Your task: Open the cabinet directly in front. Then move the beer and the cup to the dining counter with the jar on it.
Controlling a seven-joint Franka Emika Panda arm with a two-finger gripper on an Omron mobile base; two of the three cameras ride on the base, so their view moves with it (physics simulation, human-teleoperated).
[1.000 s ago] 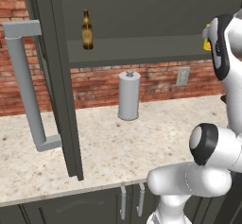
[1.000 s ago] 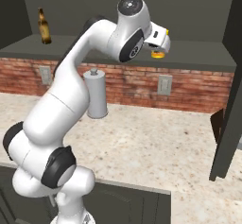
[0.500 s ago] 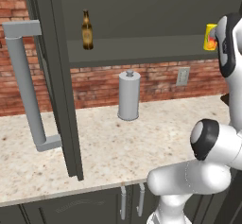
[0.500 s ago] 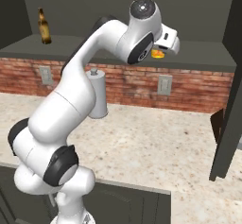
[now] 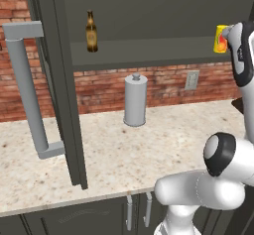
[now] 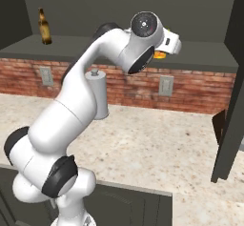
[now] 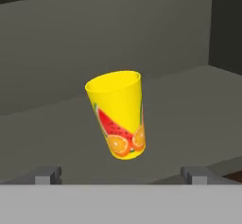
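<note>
Gripper wide open, empty, just short of cup on cabinet shelf.

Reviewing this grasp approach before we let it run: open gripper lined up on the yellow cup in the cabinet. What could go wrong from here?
1. The small yellow tumbler with fruit print stands free on the dark grey-green cabinet shelf; a fingertip off-centre could tip it.
2. The open gripper looks lined up on the cup; pushing on may shove it toward the back wall.
3. The open cabinet door stands near the arm's retreat path, so it could clip it.
</note>
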